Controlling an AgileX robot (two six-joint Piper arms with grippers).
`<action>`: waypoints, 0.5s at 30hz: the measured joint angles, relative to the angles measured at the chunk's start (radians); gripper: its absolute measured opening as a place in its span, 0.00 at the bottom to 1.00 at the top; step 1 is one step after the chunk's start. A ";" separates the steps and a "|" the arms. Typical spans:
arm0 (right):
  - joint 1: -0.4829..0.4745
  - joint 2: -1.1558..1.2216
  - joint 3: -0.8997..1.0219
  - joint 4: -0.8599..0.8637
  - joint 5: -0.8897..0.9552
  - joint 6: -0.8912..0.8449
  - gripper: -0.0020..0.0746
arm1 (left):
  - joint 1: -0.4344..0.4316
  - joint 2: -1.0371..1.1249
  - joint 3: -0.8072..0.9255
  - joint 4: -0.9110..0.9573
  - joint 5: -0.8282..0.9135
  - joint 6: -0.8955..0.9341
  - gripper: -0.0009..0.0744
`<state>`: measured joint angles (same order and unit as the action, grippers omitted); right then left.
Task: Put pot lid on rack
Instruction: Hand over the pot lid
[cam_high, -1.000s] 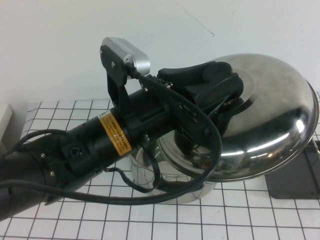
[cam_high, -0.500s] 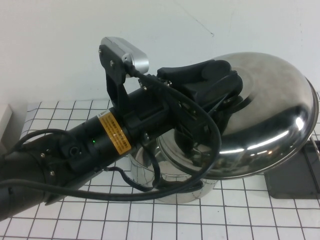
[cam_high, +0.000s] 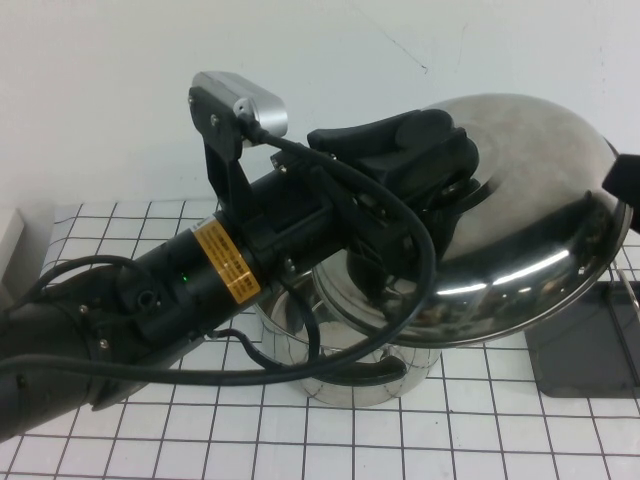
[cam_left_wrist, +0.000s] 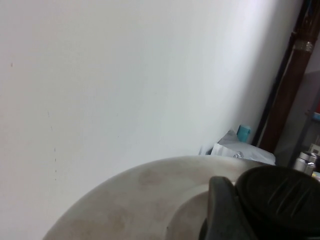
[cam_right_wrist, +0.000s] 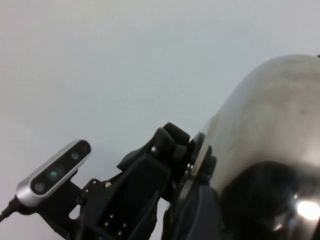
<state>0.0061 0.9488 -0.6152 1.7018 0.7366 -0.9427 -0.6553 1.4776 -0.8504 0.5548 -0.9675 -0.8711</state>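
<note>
Steel pot lid (cam_high: 540, 250) tilted, held aloft above pot (cam_high: 330, 355) | your left gripper (cam_high: 450, 185) clamped on its knob | rack (cam_high: 585, 345) beside pot | right gripper just in sight at the right edge

A plain white wall (cam_high: 120, 90) fills the space behind the table (cam_high: 480, 440), which is covered in a white surface with a black grid of lines. In the left wrist view, a dark brown upright post (cam_left_wrist: 285, 95) stands at the wall's far end, with a small teal object (cam_left_wrist: 243, 133) and some pale clutter near its foot. The light is even and soft.
</note>
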 joint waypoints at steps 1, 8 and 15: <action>0.000 0.017 -0.014 0.000 0.012 0.000 0.65 | 0.000 0.000 0.000 -0.002 0.000 0.000 0.46; 0.000 0.112 -0.091 -0.004 0.075 -0.002 0.64 | 0.000 0.000 0.000 -0.011 -0.029 0.000 0.46; 0.000 0.164 -0.147 -0.008 0.134 -0.006 0.50 | 0.000 0.000 0.000 -0.018 -0.034 0.000 0.46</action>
<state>0.0061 1.1131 -0.7622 1.6937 0.8707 -0.9486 -0.6553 1.4776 -0.8504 0.5371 -1.0018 -0.8711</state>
